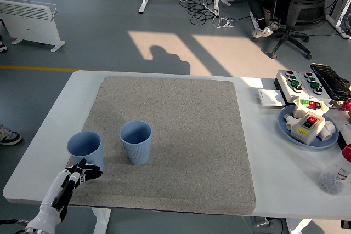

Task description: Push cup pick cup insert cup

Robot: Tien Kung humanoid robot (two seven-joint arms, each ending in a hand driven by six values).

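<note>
The left hand (77, 176) comes in at the lower left corner, low over the near edge of the counter (49, 130), at the near left corner of the grey mat (181, 135). Its fingers (90, 172) are loosely extended and hold nothing; their dark tips point to the right and slightly away from the robot, in front of the lower side of the left blue cup (85, 149). From this view I cannot tell whether the fingertips touch the cup's bottom or stop just short of it. The white forearm runs down and out of the picture at the bottom left.

The left blue cup stands upright with its mouth open upward, at the left edge of the mat, directly beyond the hand. A second blue cup (136, 142), of the same shape and colour, also stands upright on the mat, just to the right of the first, with a narrow gap between them. It lies farther from the hand, up and to the right of the fingertips.

Well apart, on the right end of the counter, there is a blue plate (288, 130) carrying a switch box (307, 124), a panel of red and green buttons (301, 82), a small white tray (270, 97) and a clear bottle (337, 175) at the right edge.
</note>
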